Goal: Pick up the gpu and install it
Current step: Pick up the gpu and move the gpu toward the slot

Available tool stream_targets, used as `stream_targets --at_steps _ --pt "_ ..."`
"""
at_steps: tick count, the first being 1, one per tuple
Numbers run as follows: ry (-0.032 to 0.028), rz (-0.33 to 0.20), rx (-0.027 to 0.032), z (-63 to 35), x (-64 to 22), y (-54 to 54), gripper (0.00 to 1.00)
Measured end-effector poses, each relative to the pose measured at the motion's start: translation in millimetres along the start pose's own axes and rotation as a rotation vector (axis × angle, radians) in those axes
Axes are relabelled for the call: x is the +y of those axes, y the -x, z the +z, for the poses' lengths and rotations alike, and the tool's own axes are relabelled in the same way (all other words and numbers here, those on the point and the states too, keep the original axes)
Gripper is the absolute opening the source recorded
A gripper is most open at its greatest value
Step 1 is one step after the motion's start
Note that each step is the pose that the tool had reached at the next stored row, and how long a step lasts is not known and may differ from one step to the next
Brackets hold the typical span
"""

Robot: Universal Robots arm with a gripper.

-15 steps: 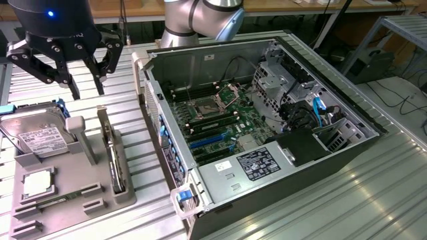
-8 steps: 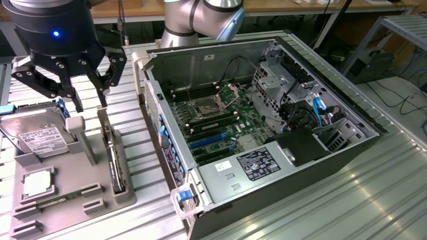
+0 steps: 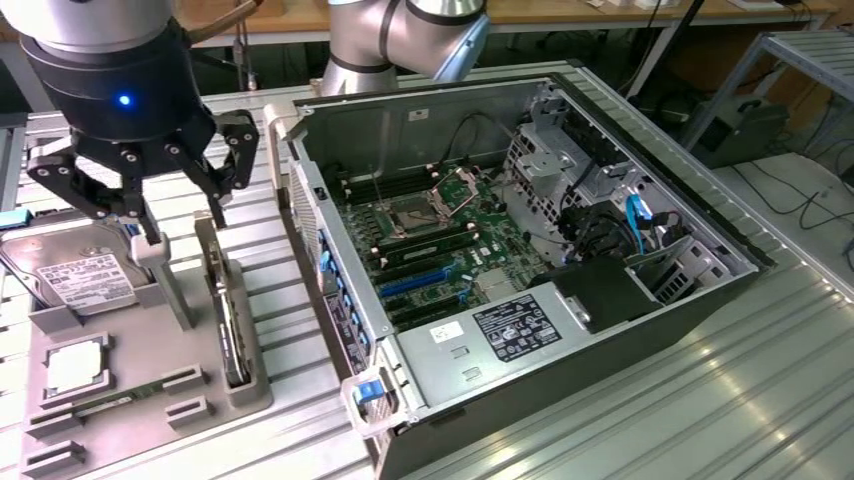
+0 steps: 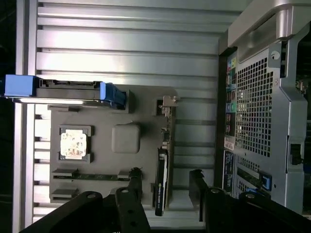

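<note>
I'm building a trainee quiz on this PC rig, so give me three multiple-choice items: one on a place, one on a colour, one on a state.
1. How does the gpu sit? A lying flat; B standing on edge in the grey tray; C hanging in mid-air.
2. The light on the gripper body is: A red; B green; C blue.
3. The gripper is: A open; B shut on the gpu; C shut and empty.
Key: 1 B, the card stands upright in the tray's slot. 2 C, a blue dot glows. 3 A, its fingers are spread above the tray.
</note>
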State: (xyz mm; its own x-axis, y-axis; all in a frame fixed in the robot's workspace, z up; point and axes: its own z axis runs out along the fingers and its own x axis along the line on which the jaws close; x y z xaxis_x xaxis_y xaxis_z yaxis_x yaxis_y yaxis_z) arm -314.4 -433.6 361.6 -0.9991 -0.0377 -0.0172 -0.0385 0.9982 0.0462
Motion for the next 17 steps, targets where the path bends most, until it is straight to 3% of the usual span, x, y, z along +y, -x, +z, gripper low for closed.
stream_targets --at_steps 3,8,12,17 --pt "0.0001 -0.002 0.002 5.5 -1.4 -0.2 0.62" --pt "0.0 -0.002 0.0022 14.4 -3.2 -0.4 0.62" --pt "-0.0094 -0.002 0.0025 19.8 -3.6 -0.4 0.62" --pt "-0.0096 -0.001 0.0024 28.3 -3.9 -0.6 0.62"
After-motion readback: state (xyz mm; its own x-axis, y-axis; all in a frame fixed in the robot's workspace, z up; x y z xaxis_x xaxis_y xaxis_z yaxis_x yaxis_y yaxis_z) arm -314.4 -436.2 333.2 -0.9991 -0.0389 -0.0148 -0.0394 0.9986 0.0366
